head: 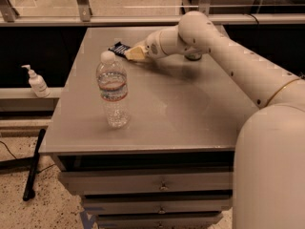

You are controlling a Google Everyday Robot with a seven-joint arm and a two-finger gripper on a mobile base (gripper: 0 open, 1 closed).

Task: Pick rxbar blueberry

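The rxbar blueberry (117, 47) is a small flat dark-blue bar with pale lettering, lying near the far left of the grey table (190, 113). My gripper (132, 54) reaches in from the right on the white arm, low over the tabletop. Its tan tip sits right against the bar's right end and covers part of it. I cannot make out whether it holds the bar.
A clear water bottle (113, 92) with a white cap stands upright near the table's front left. A drink can (193, 57) is mostly hidden behind the arm at the back. A soap dispenser (35, 81) stands on a ledge to the left. Drawers (162, 185) sit under the tabletop.
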